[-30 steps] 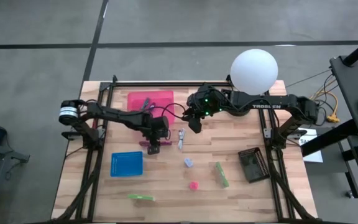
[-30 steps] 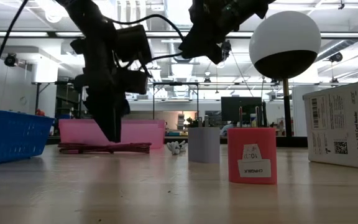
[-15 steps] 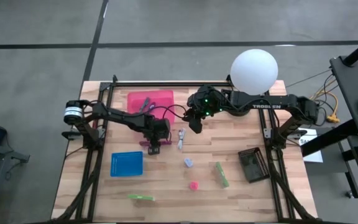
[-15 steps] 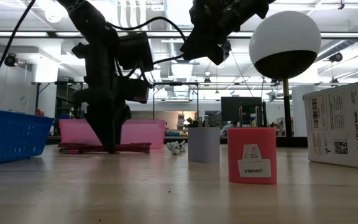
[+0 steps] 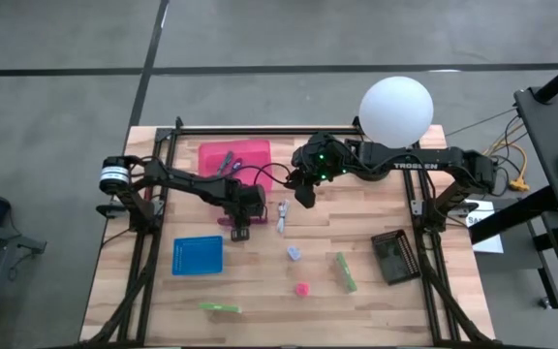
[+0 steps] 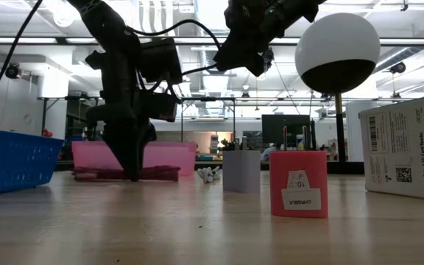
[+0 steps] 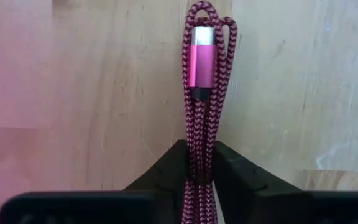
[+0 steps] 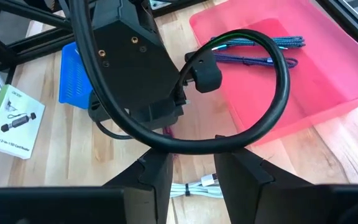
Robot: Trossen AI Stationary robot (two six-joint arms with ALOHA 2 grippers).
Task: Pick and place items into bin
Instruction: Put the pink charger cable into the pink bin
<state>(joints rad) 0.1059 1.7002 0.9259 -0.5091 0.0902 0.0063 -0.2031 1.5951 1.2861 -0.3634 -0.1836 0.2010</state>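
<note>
Its folded loops lying flat on the table (image 5: pixel 260 291), the magenta braided cable (image 7: pixel 201 118) sits pinched between the left gripper (image 7: pixel 199 163) fingers, ready for lifting toward the pink bin (image 5: pixel 234 156) just behind. Its metallic plug points ahead. Right gripper (image 8: pixel 191 163) hovers spread above, waiting.

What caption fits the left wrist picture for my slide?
Left tool shut on a coiled magenta braided cable lying on the wooden table.

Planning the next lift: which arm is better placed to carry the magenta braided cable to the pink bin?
Left. The left gripper is shut on the magenta cable on the table beside the pink bin; the right gripper hovers empty above.
</note>
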